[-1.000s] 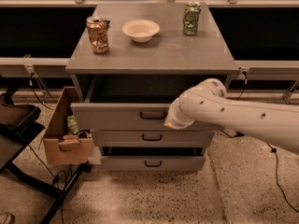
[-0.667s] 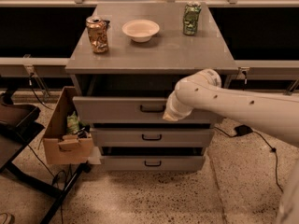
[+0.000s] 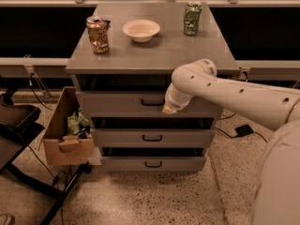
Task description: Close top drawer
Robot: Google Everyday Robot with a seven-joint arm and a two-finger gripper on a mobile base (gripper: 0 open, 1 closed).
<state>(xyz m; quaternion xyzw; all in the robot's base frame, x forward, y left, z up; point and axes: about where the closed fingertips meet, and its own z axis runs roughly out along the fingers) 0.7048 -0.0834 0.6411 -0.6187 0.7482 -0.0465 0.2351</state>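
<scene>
The top drawer [image 3: 117, 105] is the tallest grey front, just under the cabinet top, with a small dark loop handle [image 3: 152, 102] at its centre. Its front stands only slightly out from the cabinet, with a dark gap above it. Its inside is hidden. My gripper [image 3: 169, 108] is at the end of the white arm and rests against the drawer front just right of the handle.
Two shorter drawers [image 3: 152, 138] [image 3: 152, 163] sit below. On the cabinet top [image 3: 164, 50] stand a crushed can [image 3: 97, 34], a white bowl [image 3: 141, 30] and a green can [image 3: 192, 18]. A cardboard box [image 3: 65, 130] and a black stand [image 3: 16, 123] are at the left.
The top drawer has slid inward toward the cabinet. My arm and gripper have moved with its front, back.
</scene>
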